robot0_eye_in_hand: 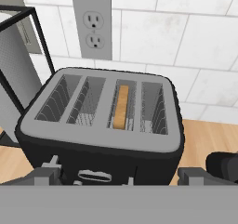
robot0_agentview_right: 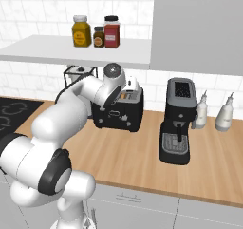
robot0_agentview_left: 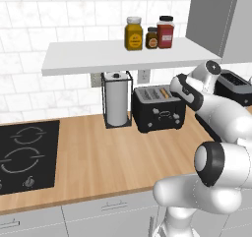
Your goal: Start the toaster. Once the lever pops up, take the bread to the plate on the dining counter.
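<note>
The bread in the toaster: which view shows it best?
The hand view: it looks down into the toaster, where the bread stands on edge in the third of four slots from the left. The left base view shows a tan sliver; in the right base view the arm hides most of the toaster top.

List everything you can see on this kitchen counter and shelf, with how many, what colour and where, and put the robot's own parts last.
toaster: one, black with four slots, back of the wood counter under the shelf
bread: one slice, tan crust edge up, in the toaster's third slot from the left in the hand view
paper towel holder: one, black frame with white roll, left of the toaster
jars: three, yellow, small brown, red, on the white shelf
coffee machine: one, black, right of the toaster
bottles: two, white, right of the coffee machine
stove top: one, black, left end of the counter
wall outlet: one, white, behind the toaster
gripper: one, dark tips, open, in front of the toaster
</note>
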Motion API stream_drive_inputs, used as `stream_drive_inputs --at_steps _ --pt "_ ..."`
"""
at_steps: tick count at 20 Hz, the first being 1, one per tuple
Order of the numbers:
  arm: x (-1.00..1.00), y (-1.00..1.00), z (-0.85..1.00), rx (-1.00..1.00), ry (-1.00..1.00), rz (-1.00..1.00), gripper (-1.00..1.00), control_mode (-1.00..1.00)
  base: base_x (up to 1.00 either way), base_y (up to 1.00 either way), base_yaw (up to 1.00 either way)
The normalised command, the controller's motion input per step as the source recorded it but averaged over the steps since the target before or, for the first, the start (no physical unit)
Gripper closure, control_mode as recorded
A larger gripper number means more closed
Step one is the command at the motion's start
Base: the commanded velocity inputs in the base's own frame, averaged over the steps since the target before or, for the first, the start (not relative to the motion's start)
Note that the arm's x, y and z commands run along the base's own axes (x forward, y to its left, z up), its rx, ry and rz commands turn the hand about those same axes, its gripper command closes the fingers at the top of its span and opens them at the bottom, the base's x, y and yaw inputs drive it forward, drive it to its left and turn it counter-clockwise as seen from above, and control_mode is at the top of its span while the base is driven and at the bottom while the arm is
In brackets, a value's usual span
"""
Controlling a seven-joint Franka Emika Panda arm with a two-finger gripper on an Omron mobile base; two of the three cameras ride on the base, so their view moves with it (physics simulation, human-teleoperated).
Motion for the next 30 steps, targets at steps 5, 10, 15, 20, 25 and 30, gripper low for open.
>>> stream_drive_inputs --at_steps 5,10,15,20,25,30 --pt "0.0 0.0 0.0 0.0 0.0 0.0 -1.0 -1.0 0.0 0.0 0.0" --pt "0.0 0.0 0.0 0.0 0.0 0.0 -1.0 -1.0 0.0 0.0 0.0" --pt "0.0 0.0 0.0 0.0 0.0 0.0 -1.0 -1.0 0.0 0.0 0.0" --pt "0.0 0.0 0.0 0.0 0.0 0.0 -1.0 -1.0 0.0 0.0 0.0" --pt "0.0 0.0 0.0 0.0 0.0 0.0 -1.0 -1.0 0.0 0.0 0.0" --pt "0.0 0.0 0.0 0.0 0.0 0.0 -1.0 -1.0 0.0 0.0 0.0"
